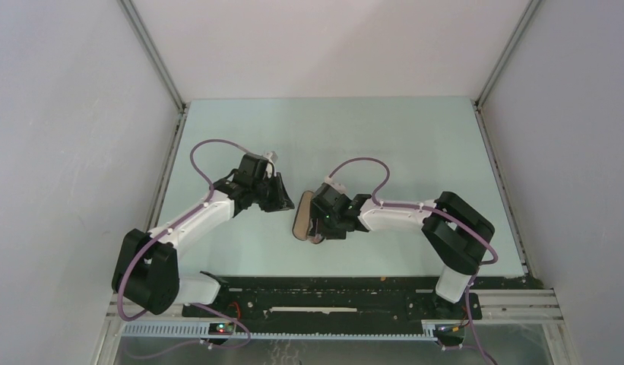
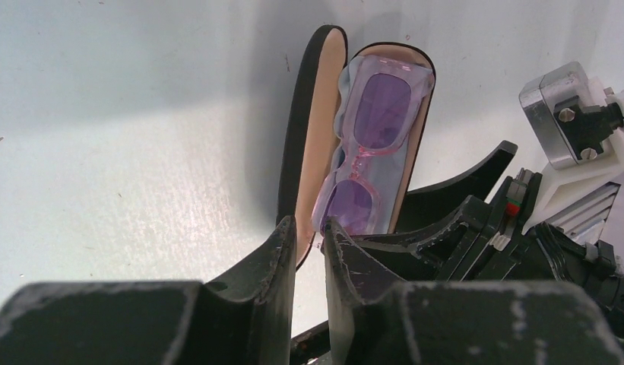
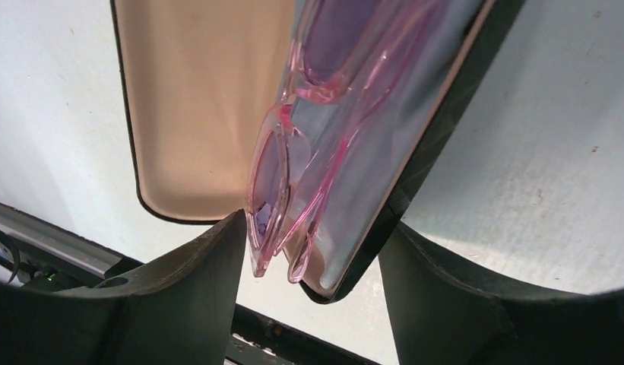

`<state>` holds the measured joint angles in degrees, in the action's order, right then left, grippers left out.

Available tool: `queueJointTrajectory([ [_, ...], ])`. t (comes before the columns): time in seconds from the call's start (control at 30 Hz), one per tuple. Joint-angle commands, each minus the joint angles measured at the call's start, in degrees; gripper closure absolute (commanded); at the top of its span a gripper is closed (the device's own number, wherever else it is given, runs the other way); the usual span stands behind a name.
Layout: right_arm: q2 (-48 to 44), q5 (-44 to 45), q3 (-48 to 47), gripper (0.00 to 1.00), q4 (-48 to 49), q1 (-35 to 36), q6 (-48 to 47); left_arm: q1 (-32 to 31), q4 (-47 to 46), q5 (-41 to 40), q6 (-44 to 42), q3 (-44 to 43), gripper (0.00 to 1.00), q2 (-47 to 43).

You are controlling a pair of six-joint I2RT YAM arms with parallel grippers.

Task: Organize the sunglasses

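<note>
Near centre, left claw [image 2: 310, 228] hovers beside case; right claw [image 3: 312, 228] (jaws wide) straddles sunglasses [image 3: 270, 163], arms angled inward.

Pale green table [image 1: 400, 144], matte, with a few small dark specks on the surface. One thing lies directly on it: a black oblong glasses case [image 1: 302, 216], near the middle and slightly toward the near edge. Its lid is swung open and the tan lining shows. A black mounting plate [image 1: 331, 298] runs along the near edge.
</note>
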<state>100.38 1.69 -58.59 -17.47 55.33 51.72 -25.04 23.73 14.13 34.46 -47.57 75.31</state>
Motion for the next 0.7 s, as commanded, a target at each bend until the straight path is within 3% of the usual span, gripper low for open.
queueJointTrajectory([
  [0.0, -1.61, 4.28, -1.27, 0.29, -2.81, 0.02, -0.76, 0.34, -0.65, 0.42, -1.03, 0.53, 0.75, -1.22],
  [0.33, -2.17, 5.46, -1.27, 0.40, -2.75, -1.51, -0.57, 0.34, -1.39, 1.30, -0.88, 0.69, 0.76, -0.78],
  [0.5, -2.98, 5.71, -1.26, 0.40, -2.56, -2.47, -0.49, 0.34, -1.57, 1.68, -0.97, 0.75, 0.76, -0.61],
  [0.67, -4.26, 5.66, -1.24, 0.34, -3.45, -3.13, -1.75, 0.34, -1.68, 2.04, -1.01, 0.94, 0.76, -0.49],
])
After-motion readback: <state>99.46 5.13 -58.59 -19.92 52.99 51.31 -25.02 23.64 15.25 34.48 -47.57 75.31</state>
